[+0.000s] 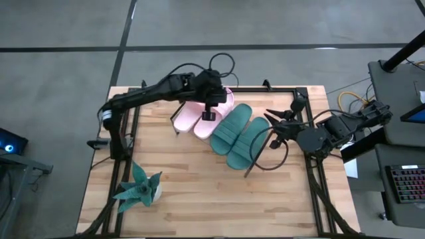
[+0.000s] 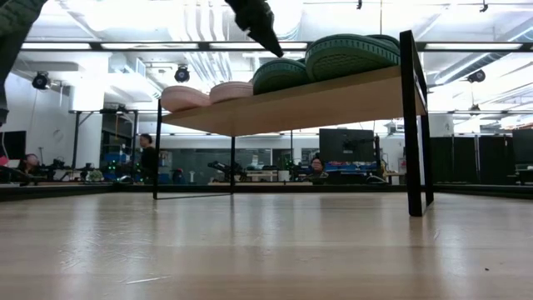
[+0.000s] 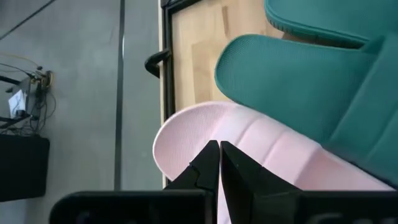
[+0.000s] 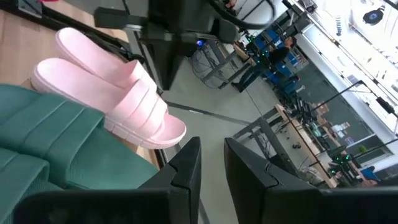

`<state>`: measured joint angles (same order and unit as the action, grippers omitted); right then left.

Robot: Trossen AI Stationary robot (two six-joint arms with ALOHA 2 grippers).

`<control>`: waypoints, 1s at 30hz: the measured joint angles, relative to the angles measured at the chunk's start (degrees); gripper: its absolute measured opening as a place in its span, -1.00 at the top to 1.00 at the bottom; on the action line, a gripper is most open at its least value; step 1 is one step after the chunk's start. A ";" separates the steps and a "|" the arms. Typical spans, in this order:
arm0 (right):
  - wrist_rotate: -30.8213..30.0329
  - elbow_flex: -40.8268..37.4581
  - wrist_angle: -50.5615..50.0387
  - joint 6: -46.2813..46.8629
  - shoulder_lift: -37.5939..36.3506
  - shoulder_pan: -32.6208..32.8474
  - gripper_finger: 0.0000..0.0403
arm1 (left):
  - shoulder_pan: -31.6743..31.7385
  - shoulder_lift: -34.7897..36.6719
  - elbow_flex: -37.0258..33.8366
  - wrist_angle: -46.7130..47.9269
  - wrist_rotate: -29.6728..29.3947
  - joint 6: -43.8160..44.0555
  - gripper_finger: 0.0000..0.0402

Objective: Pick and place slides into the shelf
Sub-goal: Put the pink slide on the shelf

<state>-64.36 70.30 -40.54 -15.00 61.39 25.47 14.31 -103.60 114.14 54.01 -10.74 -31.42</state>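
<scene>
Nearest to my left wrist camera are the left gripper's (image 3: 219, 163) own two fingers, pressed together with nothing between them, and directly under them lies a pale pink slide (image 3: 249, 149). From above I see this left gripper (image 1: 211, 107) hanging over the pink pair (image 1: 199, 114) at the far end of the shelf (image 2: 333, 98). The two green slides (image 1: 239, 135) lie beside them, all four with long axes side by side across the board. The right gripper (image 1: 274, 119) is just beside the outer green slide, its fingers (image 4: 186, 163) slightly apart and empty. I judge the left arm is nearer to the pink ones.
</scene>
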 joint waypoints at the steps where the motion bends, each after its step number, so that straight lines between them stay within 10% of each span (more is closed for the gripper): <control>1: 0.00 -0.14 0.00 0.01 0.00 0.00 0.70 | 0.11 -0.90 1.33 0.59 0.01 -0.05 1.00; 30: -0.07 -0.25 0.09 -1.51 -0.02 0.00 0.71 | 6.05 -10.75 7.65 7.97 3.16 1.13 1.00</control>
<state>-64.42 70.04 -40.45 -16.51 61.36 25.47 20.35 -114.35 121.79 61.97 -7.58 -30.29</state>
